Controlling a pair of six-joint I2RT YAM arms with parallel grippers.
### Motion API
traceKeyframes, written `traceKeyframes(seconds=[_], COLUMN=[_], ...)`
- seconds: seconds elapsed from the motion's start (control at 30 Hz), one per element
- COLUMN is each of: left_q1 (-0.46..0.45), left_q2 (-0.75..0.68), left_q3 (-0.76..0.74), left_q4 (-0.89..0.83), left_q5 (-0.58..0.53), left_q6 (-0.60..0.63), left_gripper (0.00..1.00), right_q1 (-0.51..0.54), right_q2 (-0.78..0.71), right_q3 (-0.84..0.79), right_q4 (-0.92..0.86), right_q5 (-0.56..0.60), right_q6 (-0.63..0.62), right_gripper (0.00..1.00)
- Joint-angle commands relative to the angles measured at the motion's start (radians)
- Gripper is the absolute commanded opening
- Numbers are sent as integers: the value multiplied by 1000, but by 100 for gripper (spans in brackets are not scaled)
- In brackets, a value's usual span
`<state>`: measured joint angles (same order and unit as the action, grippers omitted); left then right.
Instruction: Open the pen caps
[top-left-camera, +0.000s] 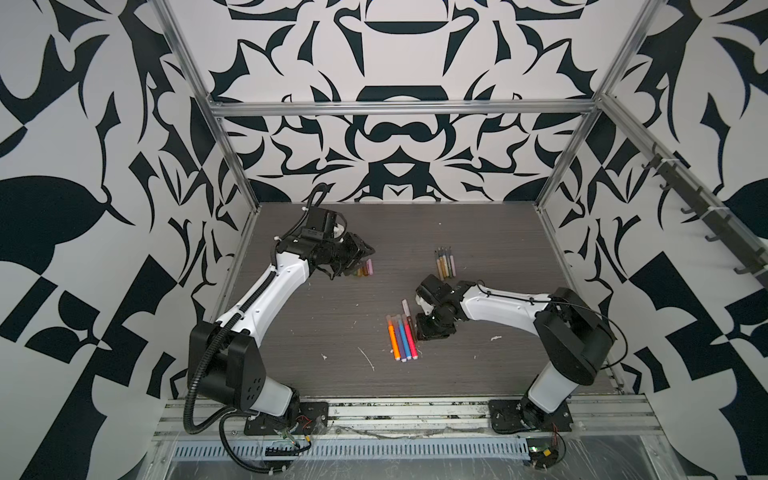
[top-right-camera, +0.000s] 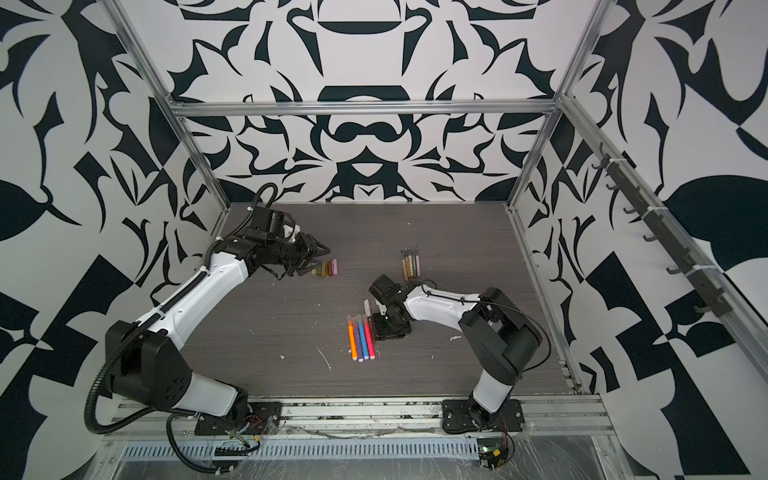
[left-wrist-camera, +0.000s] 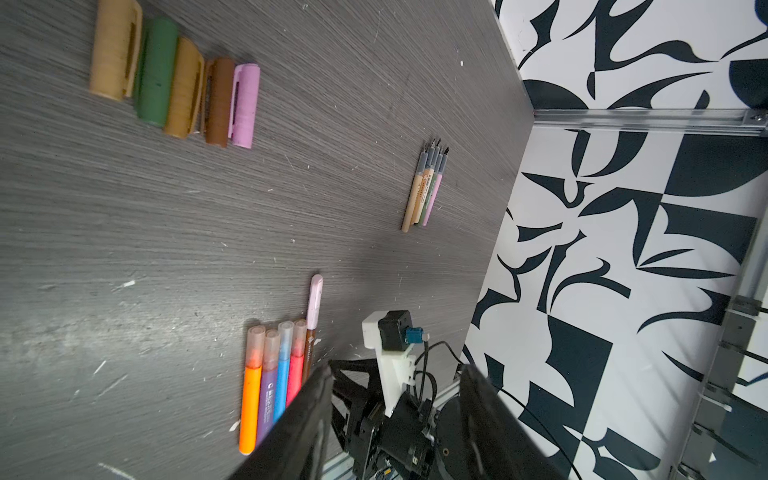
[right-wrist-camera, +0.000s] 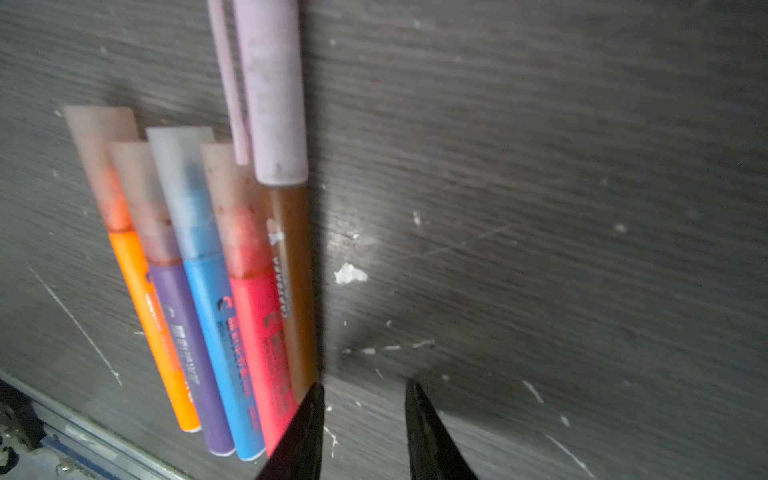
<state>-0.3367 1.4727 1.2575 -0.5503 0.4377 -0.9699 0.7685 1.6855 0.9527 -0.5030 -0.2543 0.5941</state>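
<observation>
Five pulled-off pen caps lie in a row beside the left hand, spread and empty. The right hand, spread, empty, sits just beside the pink-capped brown pen; past it, four thick markers are capped too.

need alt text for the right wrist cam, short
The right hand, open and empty, is close above a dark wood-grain table, one fingertip beside a brown pen with its pale pink cap on. Next to that pen lie four capped markers: orange, purple, blue, pink.
</observation>
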Motion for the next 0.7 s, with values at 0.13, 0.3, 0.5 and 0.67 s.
traceKeyframes(seconds=[0.13,0.3,0.5,0.67], left_q1=[5,5,5,5], left_q2=[-31,-31,-31,-23], left_q3=[-26,-24,-16,17], left_q4=[4,8,15,18], left_q5=[7,9,11,15], left_q6=[-9,-10,-31,-79], left_gripper=[53,53,53,53], right_q1=[5,5,5,5], right_q2=[8,34,49,70], right_q3=[62,81,104,131], right_q4=[-1,-17,-40,-99], right_q5=[-6,-2,12,69], right_q6=[12,10,4,3], right_gripper=[35,34,34,31])
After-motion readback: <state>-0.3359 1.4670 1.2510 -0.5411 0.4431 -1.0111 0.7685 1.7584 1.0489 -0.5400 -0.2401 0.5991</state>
